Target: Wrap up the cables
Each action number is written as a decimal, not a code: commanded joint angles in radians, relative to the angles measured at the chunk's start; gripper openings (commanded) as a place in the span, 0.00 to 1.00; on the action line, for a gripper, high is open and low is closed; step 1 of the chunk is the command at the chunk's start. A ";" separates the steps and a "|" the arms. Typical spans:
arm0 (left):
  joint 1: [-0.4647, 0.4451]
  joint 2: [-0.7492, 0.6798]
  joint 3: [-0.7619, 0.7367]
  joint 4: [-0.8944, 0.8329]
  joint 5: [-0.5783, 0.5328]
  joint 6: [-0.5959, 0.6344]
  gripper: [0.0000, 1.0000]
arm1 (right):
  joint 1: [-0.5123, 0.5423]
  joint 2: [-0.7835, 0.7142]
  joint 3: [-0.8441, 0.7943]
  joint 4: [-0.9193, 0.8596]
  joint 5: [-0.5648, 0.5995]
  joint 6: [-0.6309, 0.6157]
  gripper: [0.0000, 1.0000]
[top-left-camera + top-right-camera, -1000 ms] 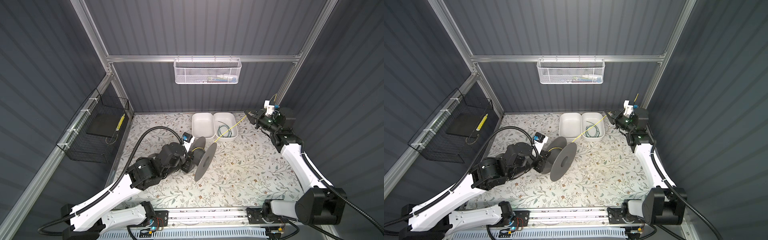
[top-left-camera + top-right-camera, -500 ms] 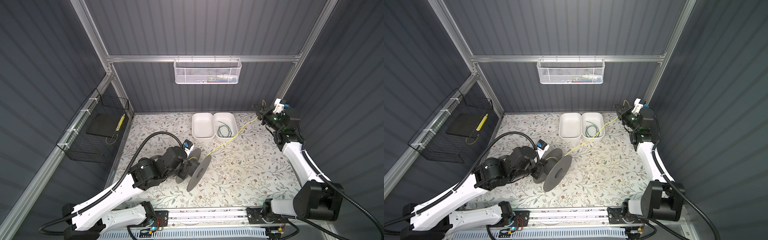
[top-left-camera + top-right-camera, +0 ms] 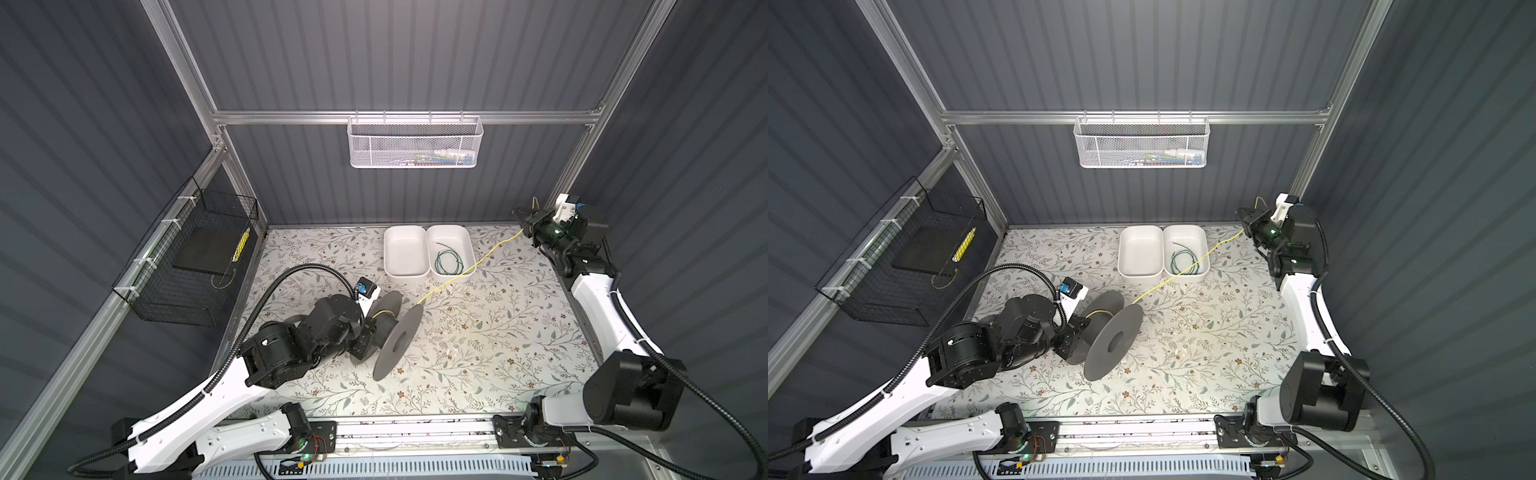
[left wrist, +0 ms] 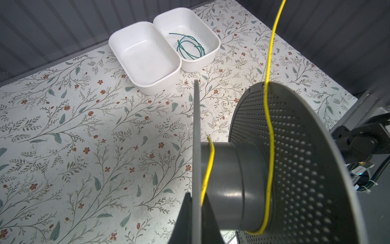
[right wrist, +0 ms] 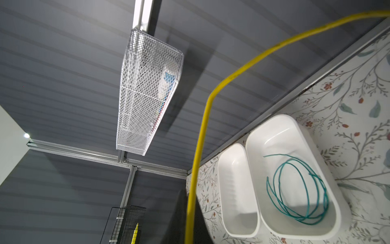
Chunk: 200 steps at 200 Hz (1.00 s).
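A grey spool point(image 3: 395, 332) point(image 3: 1113, 336) is tilted over the floral mat at centre left. My left gripper point(image 3: 368, 328) point(image 3: 1073, 332) point(image 4: 196, 211) is shut on its thin near flange. The yellow cable point(image 3: 469, 270) point(image 3: 1183, 274) point(image 4: 271, 52) point(image 5: 202, 137) loops once round the hub. It crosses the perforated flange point(image 4: 295, 158) and stretches to the back right corner. There my right gripper point(image 3: 524, 220) point(image 3: 1246, 220) point(image 5: 191, 215) is shut on it near its end. The green cable point(image 3: 449, 262) point(image 3: 1183, 262) point(image 4: 191, 46) point(image 5: 299, 190) lies coiled in the right white bin.
Two white bins point(image 3: 405, 272) point(image 3: 1140, 272) stand side by side at the back of the mat. A white mesh basket point(image 3: 415, 145) hangs on the back wall. A black wire basket point(image 3: 187, 257) on the left wall holds a yellow item. Walls close in on three sides.
My right gripper has swung back toward the right corner, drawing the yellow cable longer over the bins. The left arm has brought the spool a little toward the front and tilted it.
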<state>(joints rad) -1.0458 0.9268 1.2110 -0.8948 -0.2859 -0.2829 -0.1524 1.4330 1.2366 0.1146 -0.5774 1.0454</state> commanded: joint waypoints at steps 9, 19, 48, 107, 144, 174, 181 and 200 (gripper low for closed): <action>0.000 -0.048 0.063 -0.113 0.011 -0.017 0.00 | -0.033 0.046 0.011 -0.028 0.098 -0.090 0.00; -0.001 -0.052 0.076 -0.113 0.010 -0.022 0.00 | -0.031 0.045 -0.013 -0.029 0.107 -0.103 0.00; 0.000 -0.040 0.153 -0.077 0.001 -0.061 0.00 | -0.019 0.013 -0.112 -0.024 0.144 -0.149 0.00; 0.000 0.153 0.461 0.017 0.041 -0.043 0.00 | 0.078 -0.094 -0.301 -0.015 0.280 -0.217 0.00; 0.001 0.233 0.573 0.100 -0.018 -0.025 0.00 | 0.193 -0.166 -0.397 -0.010 0.372 -0.240 0.00; 0.001 0.265 0.622 0.198 -0.128 -0.035 0.00 | 0.292 -0.233 -0.500 0.021 0.440 -0.201 0.00; 0.001 0.270 0.619 0.230 -0.159 -0.041 0.00 | 0.322 -0.248 -0.520 0.023 0.463 -0.192 0.00; 0.001 0.289 0.615 0.297 -0.259 -0.057 0.00 | 0.401 -0.298 -0.573 0.031 0.506 -0.161 0.00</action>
<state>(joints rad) -1.0458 1.2087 1.7855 -0.8047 -0.3878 -0.3187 0.1692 1.1900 0.7143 0.1116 -0.1619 0.8616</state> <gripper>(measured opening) 0.085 0.043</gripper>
